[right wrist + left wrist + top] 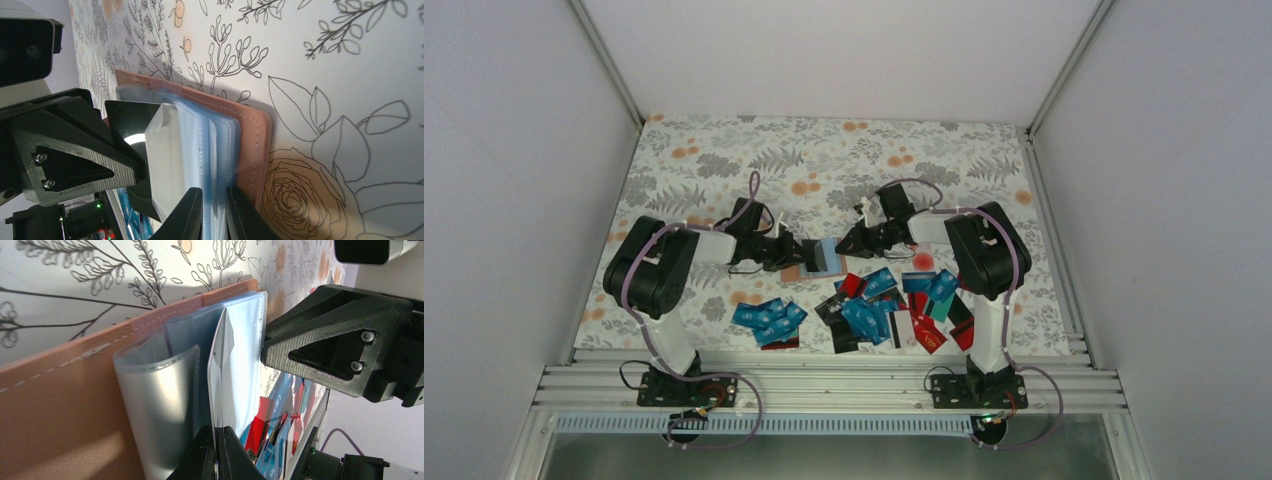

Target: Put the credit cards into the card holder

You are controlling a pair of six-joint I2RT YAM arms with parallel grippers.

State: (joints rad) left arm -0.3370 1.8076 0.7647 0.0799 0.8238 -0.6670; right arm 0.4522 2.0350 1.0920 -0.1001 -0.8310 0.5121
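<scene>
The card holder (824, 260) lies open mid-worktop (824, 160), between both arms. The left end effector (216, 432) pinches a black card (220, 355) and the right end effector (214, 192) clamps several sleeves (215, 150). The credit cards (874, 310) lie scattered nearer the bases.

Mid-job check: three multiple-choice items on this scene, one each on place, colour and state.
1. The card holder is: A) held by the right fingers B) at the far edge C) on the loose cards
2. Its cover: A) black B) tan-pink C) green
3. The left fingers are: A) wide open B) shut on a black card C) shut on a red card
A, the right fingers pinch its sleeves; B, the stitched cover shows it; B, they meet on the card's edge.
</scene>
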